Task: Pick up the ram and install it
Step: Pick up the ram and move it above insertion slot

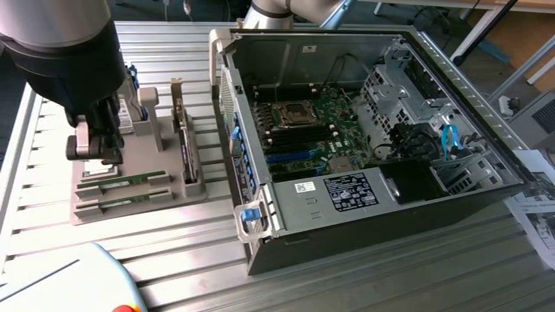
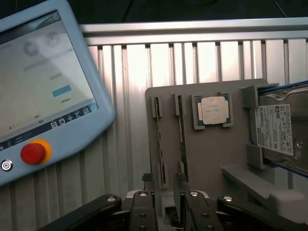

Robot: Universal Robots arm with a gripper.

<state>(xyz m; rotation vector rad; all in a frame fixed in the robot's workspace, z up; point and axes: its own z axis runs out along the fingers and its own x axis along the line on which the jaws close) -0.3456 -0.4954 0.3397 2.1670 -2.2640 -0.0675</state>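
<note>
While the single tool (image 2: 164, 185) (image 1: 93, 156) hangs over the grey holder (image 2: 226, 154) (image 1: 130, 211), its two fingers (image 2: 148, 180) stand spread apart and grip nothing. Two ram sticks sit edge-up in parallel slots of that holder, right below and ahead of the tool. The first ram stick (image 2: 159, 144) (image 1: 121, 198) runs out from the gap between the fingers. The second ram stick (image 2: 182, 137) (image 1: 121, 180) lies just beside it, in line with one finger. Neither is touched.

Just past the second stick, on the side away from the first, one square processor chip (image 2: 213, 110) rests flat in its recess. Farther out on that same side, one hard drive (image 2: 276, 132) (image 1: 184, 146) lies flat in the holder.

On the tool's other side, one teach pendant (image 2: 43, 86) (image 1: 69, 279) with a red button lies on the ribbed metal tabletop (image 2: 130, 96) (image 1: 191, 247).

In the exterior view one open computer case (image 1: 286, 58) lies to the right of the grey holder, its motherboard (image 1: 312, 130) exposed.
</note>
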